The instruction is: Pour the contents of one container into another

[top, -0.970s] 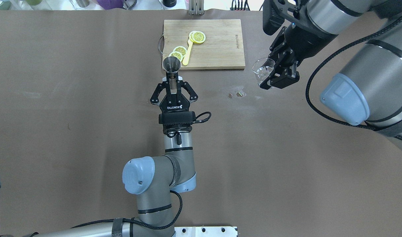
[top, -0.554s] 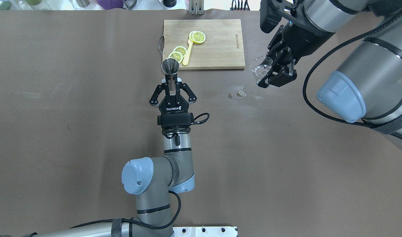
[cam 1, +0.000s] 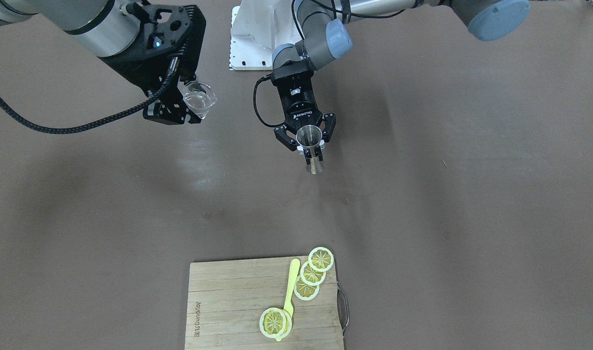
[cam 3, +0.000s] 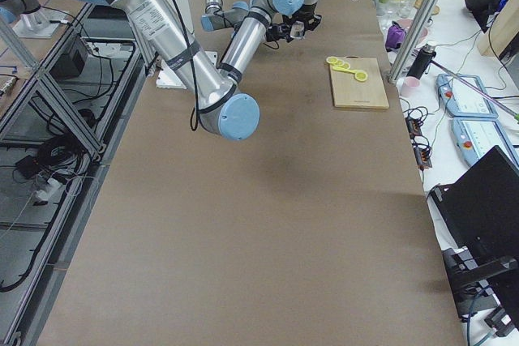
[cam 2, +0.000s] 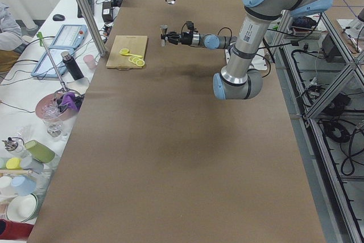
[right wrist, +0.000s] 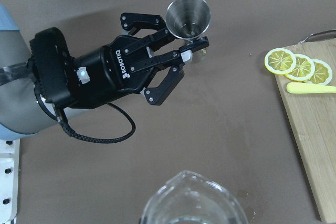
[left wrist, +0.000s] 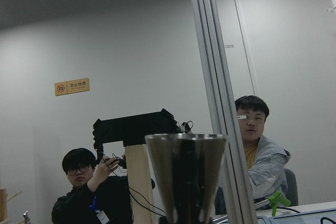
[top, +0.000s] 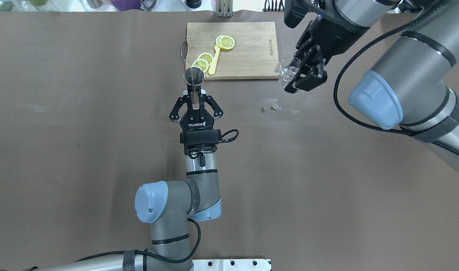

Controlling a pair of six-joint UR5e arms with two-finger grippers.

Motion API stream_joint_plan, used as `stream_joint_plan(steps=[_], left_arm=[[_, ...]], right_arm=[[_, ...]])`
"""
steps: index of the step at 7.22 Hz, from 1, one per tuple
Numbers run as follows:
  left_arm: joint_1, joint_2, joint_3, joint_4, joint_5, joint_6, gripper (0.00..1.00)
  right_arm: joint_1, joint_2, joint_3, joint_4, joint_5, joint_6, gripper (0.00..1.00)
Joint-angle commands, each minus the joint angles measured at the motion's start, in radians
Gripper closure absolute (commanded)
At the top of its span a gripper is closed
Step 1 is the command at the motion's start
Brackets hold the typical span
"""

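Note:
The grey steel jigger [top: 193,76] is held upright above the table, with my left gripper [top: 194,96] shut on its narrow waist. It also shows in the front view as jigger [cam 1: 309,136] in the left gripper [cam 1: 310,151]. The right wrist view looks down into the jigger's [right wrist: 189,17] open cup. The small clear glass [top: 288,71] hangs in the air off the board's right corner, with my right gripper [top: 295,82] shut on it. In the front view the glass [cam 1: 199,99] is roughly level with the jigger and well to its side. The two do not touch.
A wooden cutting board [top: 248,52] lies at the table's far side with lemon slices [top: 225,42] and a yellow spoon [top: 213,64] on it. Small bits or drops [top: 271,108] lie on the brown table between the arms. Two people [left wrist: 254,145] sit beyond the table.
The right arm has carried the glass to the left and a little farther away, nearer the board's corner. The left gripper with the jigger has stayed in place.

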Motion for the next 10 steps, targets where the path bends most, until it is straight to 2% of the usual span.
stream_joint_plan(steps=[1,2,4,5,6,7,10], left_arm=[[0.001,0.025,0.004,-0.305,-0.106,0.295,1.0],[0.0,0.022,0.04,-0.42,-0.141,0.352,1.0],[-0.002,0.016,0.099,-0.514,-0.146,0.359,1.0],[-0.004,0.013,0.115,-0.6,-0.19,0.462,1.0],[-0.013,0.01,0.134,-0.806,-0.261,0.684,1.0],[-0.031,0.002,0.16,-0.891,-0.304,0.779,1.0],[-0.074,-0.065,0.186,-0.898,-0.433,0.853,1.0]], right_arm=[[0.001,0.026,-0.028,0.0,-0.002,0.001,1.0],[0.001,0.056,-0.061,0.0,-0.005,0.003,1.0],[0.001,0.125,-0.148,0.0,-0.014,0.004,1.0],[0.001,0.127,-0.153,0.0,-0.016,0.004,1.0],[0.001,0.127,-0.158,0.0,-0.014,0.004,1.0],[0.001,0.131,-0.172,0.0,-0.017,0.004,1.0],[-0.004,0.191,-0.239,0.001,-0.031,0.0,1.0]])
